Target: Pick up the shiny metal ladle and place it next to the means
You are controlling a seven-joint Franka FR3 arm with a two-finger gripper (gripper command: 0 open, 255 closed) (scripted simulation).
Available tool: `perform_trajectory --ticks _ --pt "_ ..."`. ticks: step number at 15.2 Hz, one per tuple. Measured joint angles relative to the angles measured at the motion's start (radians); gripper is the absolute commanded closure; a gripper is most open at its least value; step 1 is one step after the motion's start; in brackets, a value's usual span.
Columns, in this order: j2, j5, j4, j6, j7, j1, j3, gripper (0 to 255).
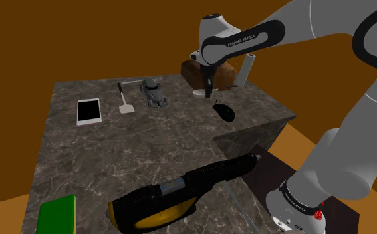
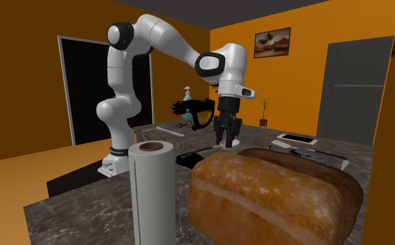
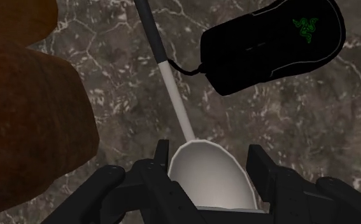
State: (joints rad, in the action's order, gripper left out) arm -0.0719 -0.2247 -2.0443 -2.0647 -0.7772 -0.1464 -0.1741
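Observation:
The ladle (image 3: 204, 175) has a pale bowl and a thin handle that runs from white to dark. It lies on the marble table (image 1: 147, 146) beside a brown loaf of bread (image 1: 210, 74). My gripper (image 3: 211, 156) hangs low over the bowl, open, with one finger on each side of it. In the shoulder view the gripper (image 1: 208, 90) points straight down at the ladle's bowl (image 1: 199, 95). A black computer mouse (image 3: 271, 44) with a green logo lies just past the handle, also seen as the mouse (image 1: 225, 111) on the table. From the second exterior view the gripper (image 2: 226, 138) stands behind the bread (image 2: 272, 195).
A paper towel roll (image 2: 152, 188) stands by the bread. Farther along the table lie a white tablet (image 1: 89, 111), a white spatula (image 1: 125, 100) and a grey object (image 1: 153, 93). A black and yellow power tool (image 1: 180, 193) and a green book (image 1: 57, 216) lie at the near edge.

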Motion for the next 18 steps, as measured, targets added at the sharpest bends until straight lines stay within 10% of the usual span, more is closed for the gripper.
perform_trajectory --ticks 9,18 --pt "0.048 0.003 0.066 0.113 -0.017 -0.004 0.003 255" --pt "0.238 -0.003 -0.134 0.136 0.148 -0.08 0.09 255"
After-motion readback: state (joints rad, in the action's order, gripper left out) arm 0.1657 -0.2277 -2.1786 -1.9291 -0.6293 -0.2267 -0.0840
